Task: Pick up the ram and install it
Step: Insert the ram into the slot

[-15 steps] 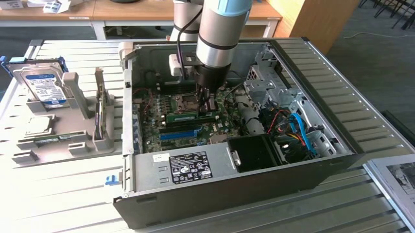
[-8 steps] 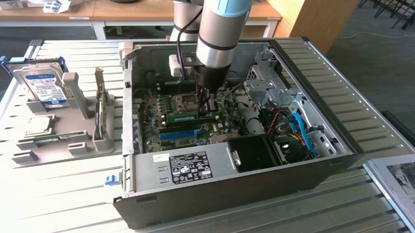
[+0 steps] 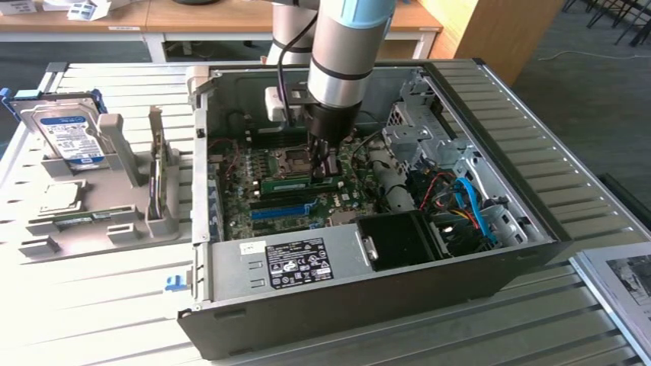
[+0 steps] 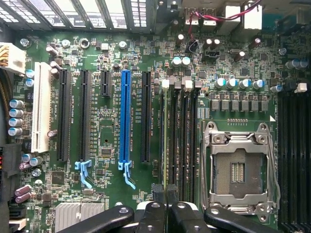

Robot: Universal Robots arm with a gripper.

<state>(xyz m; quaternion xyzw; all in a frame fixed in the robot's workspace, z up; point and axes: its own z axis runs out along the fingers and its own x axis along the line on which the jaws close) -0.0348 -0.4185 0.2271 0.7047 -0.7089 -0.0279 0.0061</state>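
The ram (image 3: 295,184) is a long green stick standing on edge on the motherboard inside the open PC case, just in front of the CPU socket (image 3: 296,159) in the exterior view. My gripper (image 3: 325,169) reaches straight down from the arm and is shut on the stick's end toward the exterior view's right. In the wrist view the ram (image 4: 166,141) shows edge-on as a thin strip lined up with the outermost black memory slot, running away from my gripper (image 4: 165,203). The two black fingertips (image 4: 156,213) pinch it. Whether it is fully seated I cannot tell.
The long blue slot (image 4: 126,116) and black card slots lie beside the memory slots, with the open CPU socket (image 4: 238,170) on the other side. A power supply (image 3: 295,263), a black fan shroud (image 3: 402,236) and cables crowd the case. A grey holder (image 3: 91,221) carries a hard drive (image 3: 66,133).
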